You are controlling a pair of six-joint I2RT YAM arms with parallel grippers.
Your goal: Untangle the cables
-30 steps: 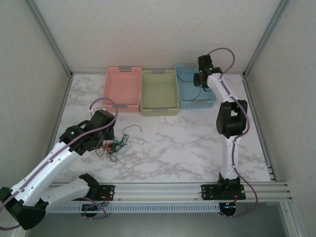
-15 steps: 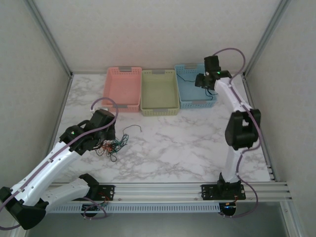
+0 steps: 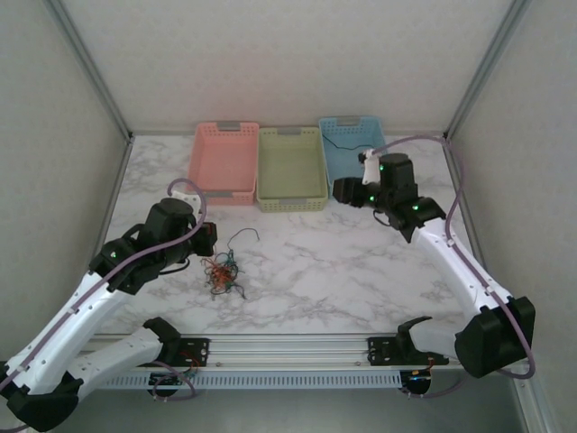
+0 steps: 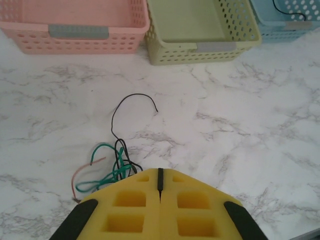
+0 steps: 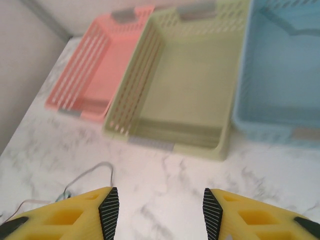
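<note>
Table: flat white marble-pattern top [image 3: 361, 262] with grey veins.
Baskets: three rectangular plastic trays with perforated walls, side by side at the far edge: pink basket [image 3: 224, 162], pale green basket [image 3: 291, 170], blue basket [image 3: 356, 144].
Cables: hair-thin red, green and black wires [image 3: 223, 271] knotted in a small loose clump on the marble, near the left arm and well short of the baskets.
Stray wire: one black cable [image 3: 347, 140] lies curled inside the blue basket.
Left gripper: the left gripper [image 4: 160, 172] has its yellow ribbed pads pressed flat together. The strands run under its tips, and I cannot tell whether any is pinched.
Right gripper: the right gripper [image 5: 161, 200] has its jaws standing apart with nothing between them, above bare marble in front of the green basket.
Top view: gives the clump's whole tangled outline and both arms' lilac hoses.
Left wrist view: separates the strands into a green loop, a red curve and a black arc [image 4: 131, 100] reaching toward the baskets.
Right wrist view: blurred, with a faint wire loop at its lower left.
</note>
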